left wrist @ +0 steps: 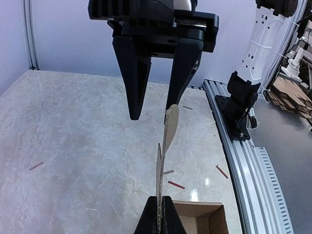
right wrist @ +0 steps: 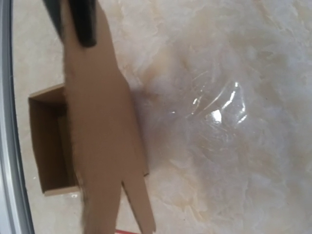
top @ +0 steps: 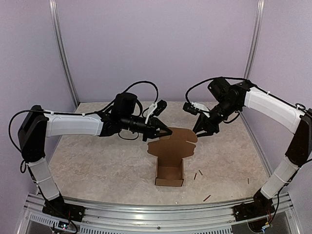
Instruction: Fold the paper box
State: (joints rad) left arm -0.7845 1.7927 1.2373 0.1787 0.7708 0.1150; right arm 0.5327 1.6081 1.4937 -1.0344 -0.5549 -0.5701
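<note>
pinching the raised flap (left wrist: 169,122) of the paper box (top: 169,176), left tool (top: 168,130) tight; right tool (left wrist: 153,111) part-open at its tip

The paper box (top: 171,146) is plain brown cardboard, matt and slightly fibrous. The counter (top: 97,161) has a pale marbled look, smooth and glossy enough to throw back glare. The fingers (left wrist: 135,73) are black plastic with a dull satin finish. The arm shells (top: 73,124) are smooth white plastic. The rail (left wrist: 253,170) is ribbed, silvery metal. The walls (top: 156,44) are flat matt lilac
</note>
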